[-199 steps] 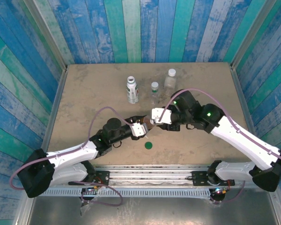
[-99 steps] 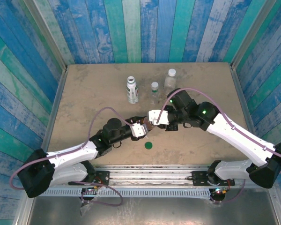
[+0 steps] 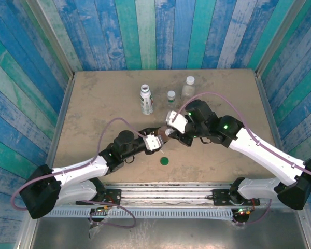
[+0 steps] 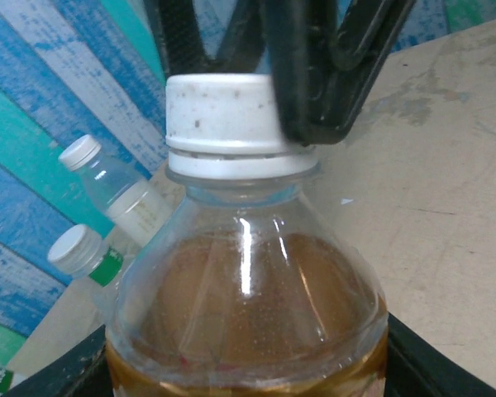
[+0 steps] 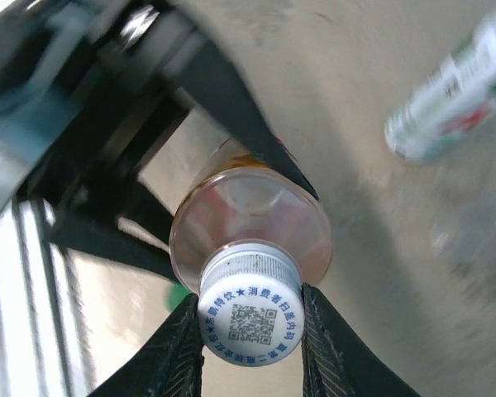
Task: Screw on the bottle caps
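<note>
while left end effector point(image 3: 159, 139) grips amber bottle point(image 4: 246, 306) | right end effector point(image 5: 250, 337) clamps white cap point(image 4: 219, 112), apparently seated

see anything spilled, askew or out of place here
Only the dark green cap: it lies loose near the front edge of the table, apart from the bottles, all but one of which wear white caps. No spill shows.

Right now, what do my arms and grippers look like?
The left arm and right arm have white shells, black joints and bases; a mauve cable loops along each. Green lights glow on the right one. The right gripper has black fingers.
</note>
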{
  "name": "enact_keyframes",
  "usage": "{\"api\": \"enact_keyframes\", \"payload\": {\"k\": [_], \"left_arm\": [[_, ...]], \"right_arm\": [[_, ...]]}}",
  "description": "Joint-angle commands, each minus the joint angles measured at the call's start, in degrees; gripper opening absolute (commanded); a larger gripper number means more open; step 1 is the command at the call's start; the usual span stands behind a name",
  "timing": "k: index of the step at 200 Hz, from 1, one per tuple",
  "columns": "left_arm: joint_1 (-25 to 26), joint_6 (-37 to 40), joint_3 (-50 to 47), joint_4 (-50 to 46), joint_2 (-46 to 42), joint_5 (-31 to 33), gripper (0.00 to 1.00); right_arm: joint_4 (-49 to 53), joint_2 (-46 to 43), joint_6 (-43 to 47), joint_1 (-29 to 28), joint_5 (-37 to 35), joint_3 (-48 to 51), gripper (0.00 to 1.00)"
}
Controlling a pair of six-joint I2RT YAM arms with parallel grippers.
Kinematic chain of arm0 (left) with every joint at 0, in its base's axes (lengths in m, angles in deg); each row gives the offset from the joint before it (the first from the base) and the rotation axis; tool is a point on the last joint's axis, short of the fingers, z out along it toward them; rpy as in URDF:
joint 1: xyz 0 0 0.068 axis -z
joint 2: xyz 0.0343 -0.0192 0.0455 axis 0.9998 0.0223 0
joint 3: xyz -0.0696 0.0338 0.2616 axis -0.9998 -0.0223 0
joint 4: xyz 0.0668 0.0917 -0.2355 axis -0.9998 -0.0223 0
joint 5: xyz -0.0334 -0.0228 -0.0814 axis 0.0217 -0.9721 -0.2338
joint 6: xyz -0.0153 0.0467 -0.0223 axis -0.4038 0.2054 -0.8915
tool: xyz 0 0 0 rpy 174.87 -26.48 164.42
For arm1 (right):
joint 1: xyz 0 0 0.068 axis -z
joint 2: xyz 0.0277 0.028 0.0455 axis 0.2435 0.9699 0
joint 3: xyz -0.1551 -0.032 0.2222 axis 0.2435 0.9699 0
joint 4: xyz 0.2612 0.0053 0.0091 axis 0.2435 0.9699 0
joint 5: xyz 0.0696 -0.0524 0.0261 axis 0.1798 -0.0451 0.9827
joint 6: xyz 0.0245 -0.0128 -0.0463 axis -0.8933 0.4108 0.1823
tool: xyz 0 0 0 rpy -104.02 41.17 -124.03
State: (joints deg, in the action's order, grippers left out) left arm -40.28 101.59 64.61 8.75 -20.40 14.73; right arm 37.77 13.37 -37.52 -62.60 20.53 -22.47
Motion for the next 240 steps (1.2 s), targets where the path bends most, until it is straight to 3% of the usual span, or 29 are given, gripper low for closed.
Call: {"api": "enact_keyframes", "payload": {"k": [1,16,32,42,68,91,111,145,190,220,240], "left_arm": [[0.6,0.03,-0.73,4.37,1.44,0.26,0.47],[0.6,0.03,-0.56,5.13,2.14,0.53,0.47],[0.6,0.29,-0.1,4.2,2.35,0.03,0.46],[0.6,0.37,-0.03,3.65,2.11,-0.3,0.47],[0.6,0.47,-0.39,2.67,1.04,-0.82,0.47],[0.6,0.39,-0.39,1.41,0.39,-1.36,0.47],[0.6,0.42,-0.47,0.18,-0.59,-2.71,0.47],[0.6,1.44,-0.41,-1.2,-1.74,-4.33,0.48],[0.6,1.26,-0.39,-1.02,-1.79,-4.63,0.47],[0.6,1.26,-0.31,-1.04,-1.54,-5.09,0.47],[0.6,1.12,-0.24,-1.13,-1.69,-5.25,0.48]], "right_arm": [[-8.13,0.9,-42.16,0.77,-3.85,1.15,0.01],[-9.93,1.15,-49.49,0.62,0.78,1.98,0.02],[-11.04,0.25,-45.59,0.78,1.76,3.14,0.09],[-10.76,-1.07,-38.82,0.75,0.32,3.77,0.17],[-9.79,-5.15,-12.24,0.87,-0.05,6.05,0.63],[-7.36,-8.79,3.73,1.18,-1.66,6.68,0.68],[-5.03,-10.45,24.23,1.15,3.68,6.7,0.68],[5.42,-6.03,42.92,1.16,3.87,1.02,0.69],[7.41,-0.64,43.61,1.1,6.17,-2.91,0.52],[6.51,0.12,41.94,1.06,6.25,-2.53,0.23],[5.83,0.08,40.77,1.1,6.26,-1.98,0.22]]}}
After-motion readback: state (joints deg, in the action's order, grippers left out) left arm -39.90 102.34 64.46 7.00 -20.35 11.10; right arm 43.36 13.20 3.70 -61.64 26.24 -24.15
